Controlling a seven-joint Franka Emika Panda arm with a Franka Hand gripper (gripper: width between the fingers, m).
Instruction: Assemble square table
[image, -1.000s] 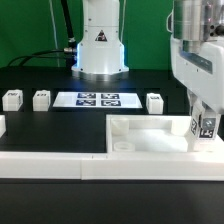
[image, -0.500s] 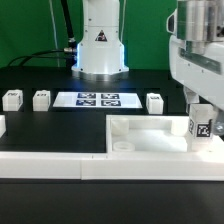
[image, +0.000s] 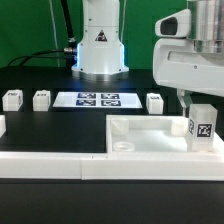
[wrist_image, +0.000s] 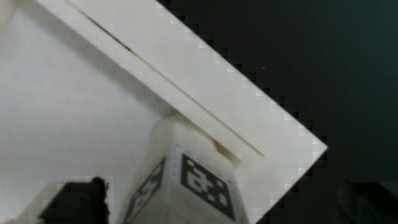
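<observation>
Your gripper (image: 202, 97) hangs just above the upright leg (image: 203, 128), and its jaws stand wide with nothing held. In the wrist view the dark fingers (wrist_image: 80, 200) sit out to either side of that leg, and you can see a gap between the clearer finger and the leg's face.

The leg stands upright inside the square tabletop (image: 150, 130), at its end toward the exterior view's right, with its black-and-white tag facing the camera. The tabletop lies flat with its raised rim up, on the near part of the table and toward the exterior view's right. A round socket (image: 122, 145) shows in its near corner on the exterior view's left.

Farther back you have three loose legs: two (image: 12, 99) (image: 41, 98) on the exterior view's left of the marker board (image: 97, 99), and one (image: 155, 102) on its right. A long white wall strip (image: 50, 165) runs along the near edge, touching the tabletop's near side
</observation>
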